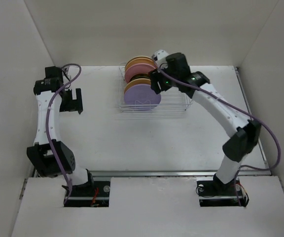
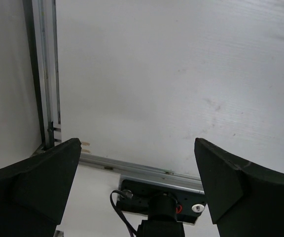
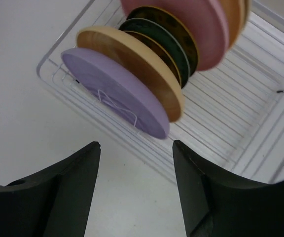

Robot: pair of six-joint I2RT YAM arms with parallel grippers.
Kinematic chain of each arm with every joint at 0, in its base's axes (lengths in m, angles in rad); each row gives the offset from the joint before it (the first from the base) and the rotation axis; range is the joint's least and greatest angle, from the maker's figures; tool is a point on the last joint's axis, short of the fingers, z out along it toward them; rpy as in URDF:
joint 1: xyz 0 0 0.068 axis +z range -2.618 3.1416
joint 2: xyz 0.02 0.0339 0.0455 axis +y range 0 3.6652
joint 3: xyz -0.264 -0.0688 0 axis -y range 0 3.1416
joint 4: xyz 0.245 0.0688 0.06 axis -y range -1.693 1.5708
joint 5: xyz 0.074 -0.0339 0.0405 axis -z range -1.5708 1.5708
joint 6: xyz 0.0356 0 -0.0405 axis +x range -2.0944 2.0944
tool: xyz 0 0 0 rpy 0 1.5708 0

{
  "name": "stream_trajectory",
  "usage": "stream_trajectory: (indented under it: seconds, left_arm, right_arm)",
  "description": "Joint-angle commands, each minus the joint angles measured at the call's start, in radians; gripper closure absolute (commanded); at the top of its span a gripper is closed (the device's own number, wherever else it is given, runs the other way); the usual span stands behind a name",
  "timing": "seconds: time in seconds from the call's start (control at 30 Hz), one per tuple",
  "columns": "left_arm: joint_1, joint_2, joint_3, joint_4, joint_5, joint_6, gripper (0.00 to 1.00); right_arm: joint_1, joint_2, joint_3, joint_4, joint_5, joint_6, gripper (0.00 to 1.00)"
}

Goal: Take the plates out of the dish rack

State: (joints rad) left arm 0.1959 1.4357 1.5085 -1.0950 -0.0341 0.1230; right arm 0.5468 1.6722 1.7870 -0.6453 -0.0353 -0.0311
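The dish rack (image 1: 174, 109) is a thin wire basket at the back middle of the table. Several plates stand upright in it: a lavender plate (image 1: 142, 95) at the front, a pale yellow one just behind it, then a pink plate (image 1: 141, 65) further back. In the right wrist view the lavender plate (image 3: 115, 91), the yellow plate (image 3: 132, 61), two small dark plates (image 3: 169, 47) and the pink plate (image 3: 186, 24) lean in a row in the rack (image 3: 240, 118). My right gripper (image 1: 157, 81) is open and empty just above the plates' right edge (image 3: 136, 145). My left gripper (image 1: 73, 105) is open and empty, far left of the rack (image 2: 137, 148).
White walls close in the table on the left, back and right. A metal rail (image 1: 181, 174) runs along the near table edge. The left wrist view shows bare table (image 2: 171, 74) and the left arm's base (image 2: 161, 200).
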Motion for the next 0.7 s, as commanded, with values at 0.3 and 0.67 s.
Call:
stream_trajectory:
  seconds: [0.3,0.67]
  left_arm:
    - [-0.085,0.373,0.375,-0.114,-0.069,-0.019,0.0]
    - [-0.095,0.414,0.366,-0.066,-0.089,-0.028,0.0]
  right_arm:
    - [0.05,0.388,0.341,0.015,0.008,-0.168,0.46]
    - [0.05,0.376,0.284,0.024,-0.022,-0.168,0.85]
